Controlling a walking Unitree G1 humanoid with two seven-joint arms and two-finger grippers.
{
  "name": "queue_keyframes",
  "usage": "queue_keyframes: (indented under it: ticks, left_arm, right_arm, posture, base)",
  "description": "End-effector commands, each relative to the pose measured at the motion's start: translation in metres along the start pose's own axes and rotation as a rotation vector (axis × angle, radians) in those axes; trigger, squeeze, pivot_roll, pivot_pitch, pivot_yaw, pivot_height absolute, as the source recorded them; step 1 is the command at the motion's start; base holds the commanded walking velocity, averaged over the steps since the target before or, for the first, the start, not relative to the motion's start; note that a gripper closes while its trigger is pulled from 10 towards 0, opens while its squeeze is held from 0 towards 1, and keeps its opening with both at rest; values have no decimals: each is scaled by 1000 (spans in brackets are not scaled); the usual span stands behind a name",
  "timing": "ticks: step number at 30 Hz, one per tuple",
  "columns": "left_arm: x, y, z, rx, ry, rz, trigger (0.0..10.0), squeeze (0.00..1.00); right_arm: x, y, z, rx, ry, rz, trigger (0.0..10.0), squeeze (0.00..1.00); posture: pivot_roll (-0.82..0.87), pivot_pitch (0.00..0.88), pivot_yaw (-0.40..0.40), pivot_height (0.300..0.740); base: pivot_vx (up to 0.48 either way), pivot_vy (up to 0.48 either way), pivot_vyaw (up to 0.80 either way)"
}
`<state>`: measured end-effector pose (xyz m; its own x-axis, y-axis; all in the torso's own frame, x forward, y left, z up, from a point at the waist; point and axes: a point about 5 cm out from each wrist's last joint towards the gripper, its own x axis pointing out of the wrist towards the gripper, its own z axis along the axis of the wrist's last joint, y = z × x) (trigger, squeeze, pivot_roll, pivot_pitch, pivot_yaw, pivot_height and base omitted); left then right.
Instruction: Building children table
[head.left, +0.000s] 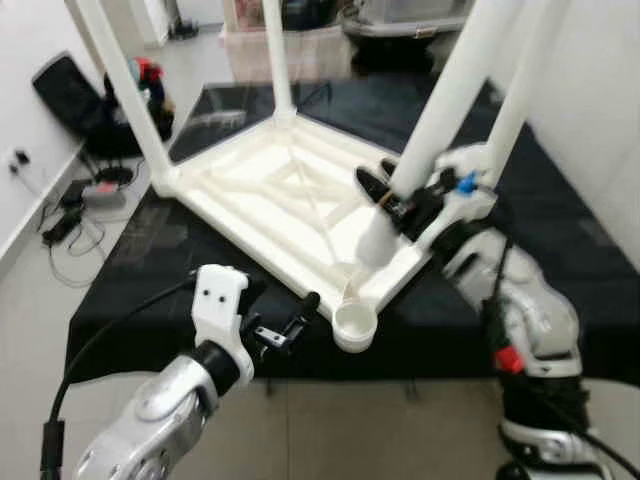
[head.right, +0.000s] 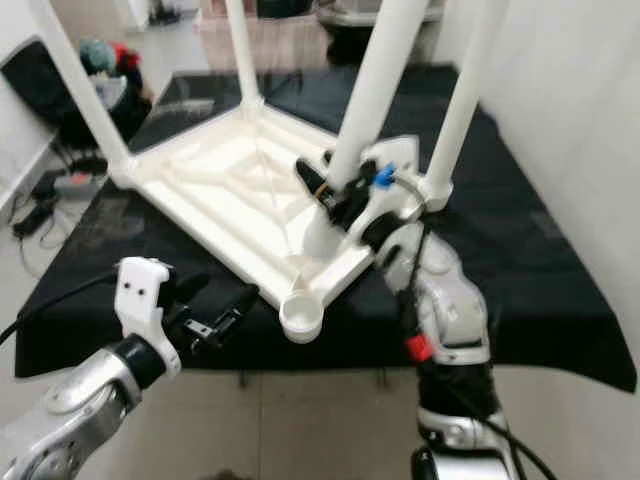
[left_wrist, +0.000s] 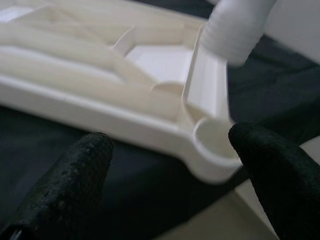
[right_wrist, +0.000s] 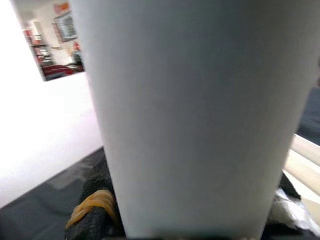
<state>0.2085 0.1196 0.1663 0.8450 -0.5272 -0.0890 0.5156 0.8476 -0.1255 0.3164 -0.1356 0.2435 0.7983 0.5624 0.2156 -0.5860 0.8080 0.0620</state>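
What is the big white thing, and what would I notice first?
It is a white table top lying upside down on a black cloth, with three legs already standing up at its corners. The right gripper has its jaws shut on a fourth leg, tilted over the near side. The left gripper, jaws open, sits close by the empty round socket at the front corner.

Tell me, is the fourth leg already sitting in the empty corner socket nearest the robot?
No, the corner socket is empty, and the right gripper holds the loose leg tilted above the tabletop.
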Motion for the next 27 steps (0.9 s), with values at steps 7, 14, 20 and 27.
queue_keyframes:
  ticks: [7, 14, 20, 27]
  left_arm:
    - [-33, -36, -19, 19, 93, -282, 10000, 0]
    - [-47, -54, -23, -22, 98, -401, 10000, 0]
    - [-57, -51, -18, 74, 76, -403, 10000, 0]
    - [-57, -43, -11, 163, 43, -333, 10000, 0]
  right_arm:
    - [7, 7, 22, -72, -13, 305, 10000, 0]
    - [3, -6, 41, -95, 3, 605, 10000, 0]
    - [-2, -6, 32, -2, 87, 949, 10000, 0]
    - [11, -12, 30, -6, 117, 1055, 10000, 0]
  posture:
    - [-29, 161, -12, 740]
    - [-27, 213, -16, 740]
    - [-3, 271, -21, 740]
    - [41, 290, -17, 740]
  base:
    - [0, 0, 0]
    - [0, 0, 0]
    - [0, 0, 0]
    - [0, 0, 0]
